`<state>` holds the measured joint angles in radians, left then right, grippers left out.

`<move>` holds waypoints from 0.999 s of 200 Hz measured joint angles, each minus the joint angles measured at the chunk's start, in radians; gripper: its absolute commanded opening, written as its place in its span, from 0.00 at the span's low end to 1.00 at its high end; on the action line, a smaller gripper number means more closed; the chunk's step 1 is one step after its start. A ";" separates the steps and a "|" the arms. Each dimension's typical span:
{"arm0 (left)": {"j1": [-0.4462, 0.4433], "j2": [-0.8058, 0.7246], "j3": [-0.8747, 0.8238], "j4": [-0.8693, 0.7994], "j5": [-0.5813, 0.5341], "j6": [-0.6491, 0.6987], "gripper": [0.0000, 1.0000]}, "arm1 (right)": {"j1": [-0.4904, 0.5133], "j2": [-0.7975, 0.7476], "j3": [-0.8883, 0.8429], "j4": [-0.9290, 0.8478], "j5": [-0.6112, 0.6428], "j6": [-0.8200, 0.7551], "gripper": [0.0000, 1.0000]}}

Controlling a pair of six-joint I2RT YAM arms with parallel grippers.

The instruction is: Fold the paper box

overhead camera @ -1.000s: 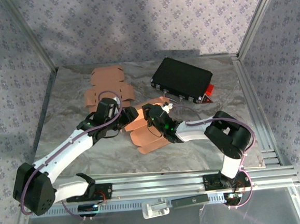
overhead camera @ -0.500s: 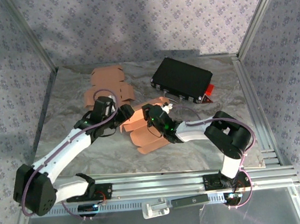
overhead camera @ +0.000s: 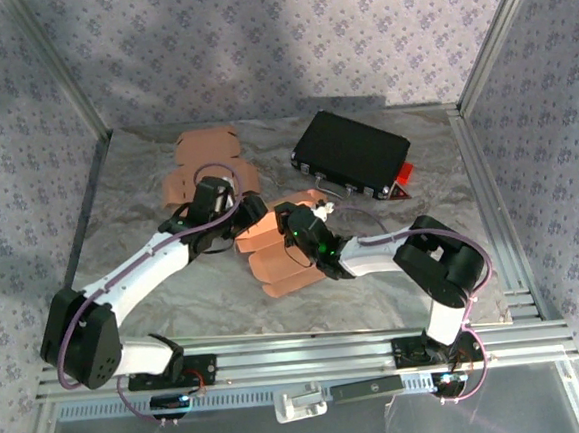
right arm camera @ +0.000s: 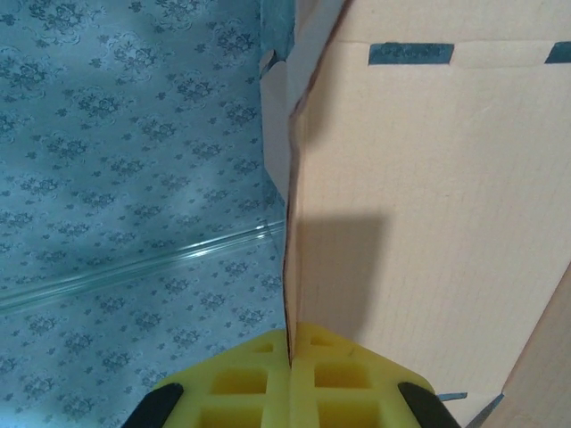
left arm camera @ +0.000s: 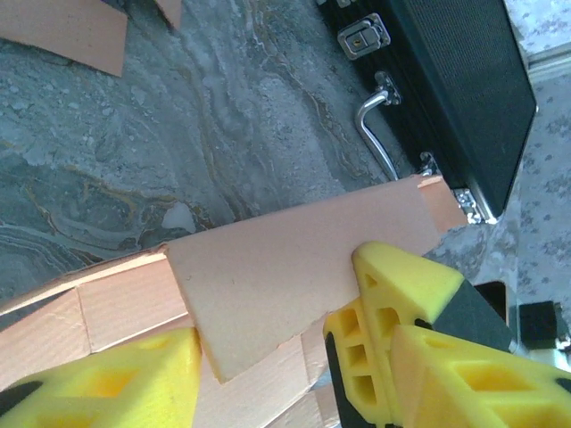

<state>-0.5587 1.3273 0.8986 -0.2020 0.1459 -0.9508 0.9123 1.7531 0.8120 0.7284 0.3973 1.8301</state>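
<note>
Paper box [overhead camera: 273, 263] lies lengthwise near-to-far, panel pinched by right end effector [right arm camera: 290, 346].

Top camera looks steeply down over the whole counter [overhead camera: 137, 188]; both wrist cameras sit close, sharing the paper box [overhead camera: 274, 273].

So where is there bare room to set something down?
Free: the grey marbled mat left of the flat tan cardboard blank, and the near strip between the half-folded tan paper box and the metal rail. Crowded: the centre, by the black case.
</note>
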 measured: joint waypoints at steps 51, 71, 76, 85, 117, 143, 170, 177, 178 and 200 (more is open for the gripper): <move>0.073 -0.294 -0.068 -0.064 -0.011 0.061 0.55 | 0.000 0.002 -0.017 0.018 0.000 0.000 0.00; 0.164 -0.373 -0.140 -0.064 0.011 0.113 0.46 | 0.000 0.003 -0.027 0.025 0.000 0.000 0.00; 0.187 -0.379 -0.163 -0.063 0.023 0.130 0.46 | 0.000 0.003 -0.029 0.026 0.000 -0.001 0.00; 0.220 -0.373 -0.203 -0.056 0.048 0.160 0.43 | 0.000 0.003 -0.032 0.025 0.000 -0.001 0.00; 0.272 -0.258 -0.320 -0.018 0.114 0.253 0.37 | 0.000 0.003 -0.032 0.024 0.000 -0.001 0.00; 0.271 -0.204 -0.359 0.045 0.176 0.308 0.37 | 0.000 0.003 -0.032 0.025 0.000 -0.002 0.00; 0.271 -0.180 -0.362 0.148 0.232 0.344 0.36 | 0.000 0.003 -0.032 0.024 0.000 -0.002 0.00; 0.270 -0.179 -0.365 0.170 0.241 0.352 0.36 | 0.000 0.003 -0.032 0.024 0.000 -0.001 0.00; 0.270 -0.179 -0.366 0.172 0.243 0.353 0.36 | 0.000 0.003 -0.032 0.023 0.000 -0.002 0.00; 0.260 -0.179 -0.380 0.209 0.263 0.371 0.36 | 0.000 -0.007 -0.032 -0.008 0.000 -0.002 0.00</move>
<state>-0.2985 1.1484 0.5190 0.0071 0.4088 -0.5800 0.9123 1.7462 0.7803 0.7200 0.3969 1.8282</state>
